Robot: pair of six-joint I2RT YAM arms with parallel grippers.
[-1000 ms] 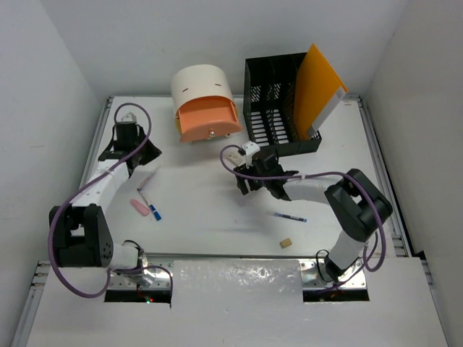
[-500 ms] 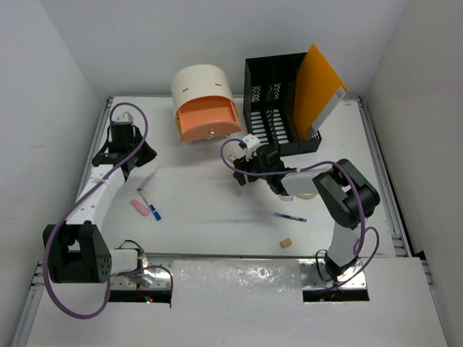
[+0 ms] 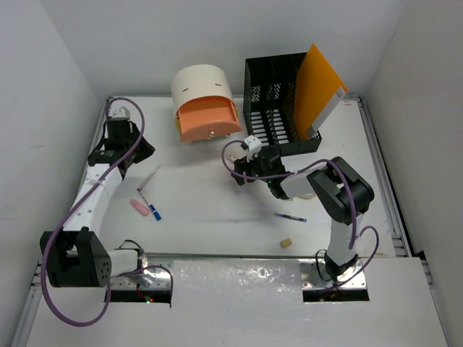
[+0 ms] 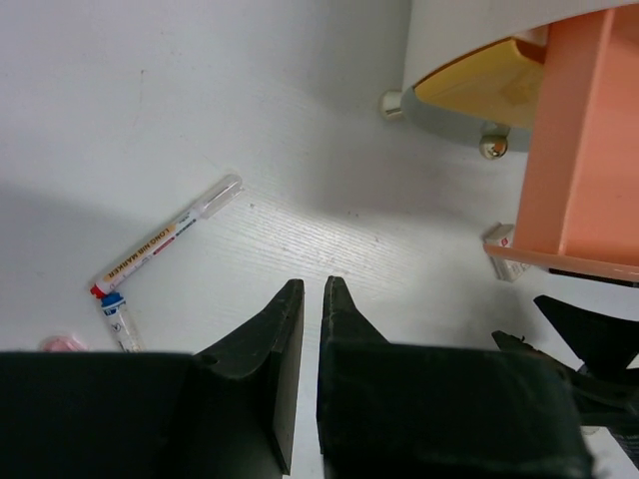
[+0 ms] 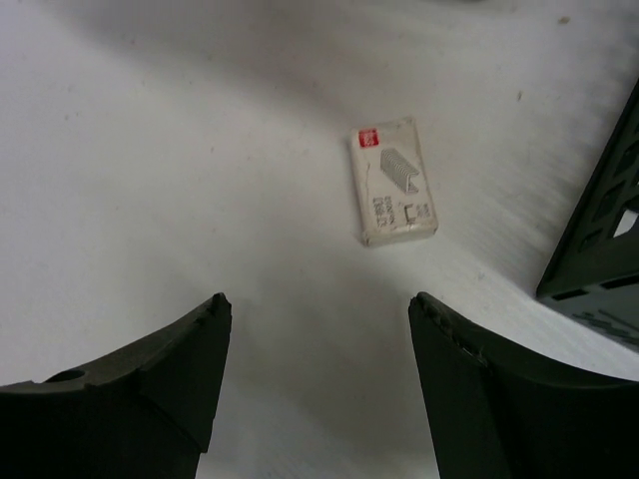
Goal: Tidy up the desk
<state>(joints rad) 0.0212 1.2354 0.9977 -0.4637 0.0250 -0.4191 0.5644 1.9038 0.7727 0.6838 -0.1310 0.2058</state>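
Note:
The white desk holds loose stationery. A small white staple box lies flat just ahead of my right gripper, which is open and empty and hovers low over the desk left of the black rack. My left gripper is shut and empty, at the far left of the desk. A white marker lies ahead of it to the left, with a blue-capped pen and a pink eraser nearby.
A cream and orange drawer box stands at the back with its drawer pulled out. A black mesh rack holds an orange folder. A pen and a small tan block lie front right. Foil strip at the near edge.
My left arm has risen a little at the far left. My right gripper has moved back toward the rack, closing on the staple box.

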